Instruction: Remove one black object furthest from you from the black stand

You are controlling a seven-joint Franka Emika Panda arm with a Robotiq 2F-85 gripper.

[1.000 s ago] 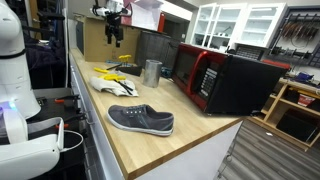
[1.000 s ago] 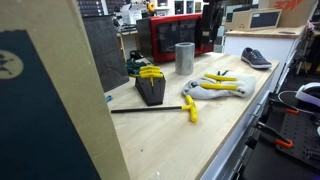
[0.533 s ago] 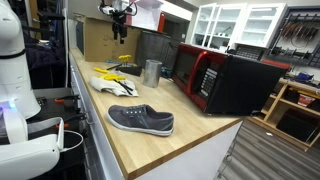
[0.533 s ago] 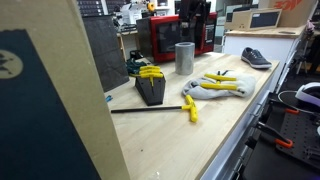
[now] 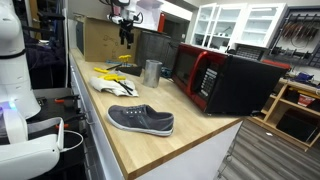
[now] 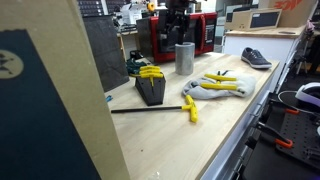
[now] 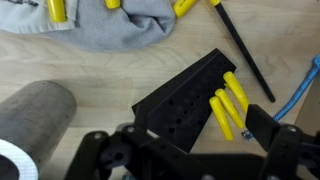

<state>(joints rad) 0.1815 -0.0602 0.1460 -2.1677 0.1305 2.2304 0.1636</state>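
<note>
I see the long pale wooden countertop [image 5: 195, 125] from opposite ends in both exterior views, at mid-distance. The wrist view looks straight down, close over the black wedge-shaped tool stand [image 7: 185, 100].

The black two-fingered Robotiq pincer [image 5: 126, 37] hangs well above the pale wooden surface [image 5: 150, 150] and points straight down. It sits at the end of the robot arm [image 5: 120, 10], whose last links enter at the top edge of an exterior view. In an exterior view the pincer [image 6: 178, 28] reads as a dark upright shape, with its tips lowest. In the wrist view the pincer [image 7: 185, 160] fills the bottom edge. Its black fingers [image 7: 280, 150] are spread wide apart, and nothing is gripped between them.
</note>
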